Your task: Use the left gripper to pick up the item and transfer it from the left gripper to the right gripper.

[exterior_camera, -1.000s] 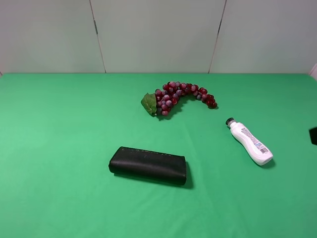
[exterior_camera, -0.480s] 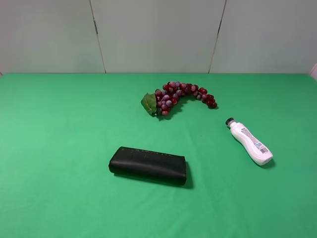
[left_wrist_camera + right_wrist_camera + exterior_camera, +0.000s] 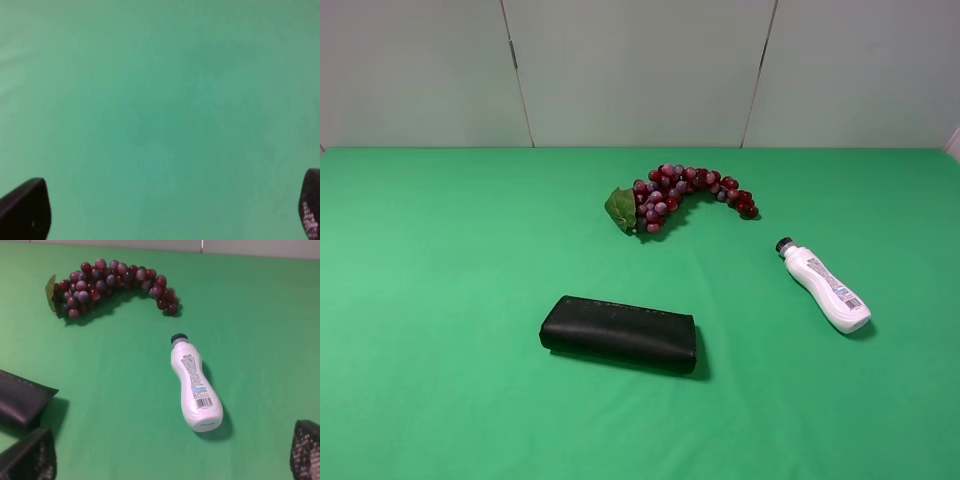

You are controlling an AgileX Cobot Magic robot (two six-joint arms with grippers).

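The small white plastic bottle with black ribbed cap (image 3: pixel 194 387) lies flat below and ahead of the right gripper (image 3: pixel 170 460)'s wide-open, empty fingers (image 3: pixel 306 449). Red grape bunch (image 3: pixel 107 284) sits beyond it, black oblong case (image 3: pixel 22 402) to the left. Left gripper (image 3: pixel 165 212) is spread wide too, over bare green cloth (image 3: pixel 160 100).

Green tabletop (image 3: pixel 440 300), pale panelled wall (image 3: pixel 640 70)

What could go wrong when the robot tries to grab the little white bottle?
1. The small white plastic bottle with the black cap lies on its side on the green cloth, so it might roll away when nudged.
2. It lies far on the right, while the left gripper sees only bare cloth, so a long reach across is likely needed.
3. That reach might bump the black oblong case.
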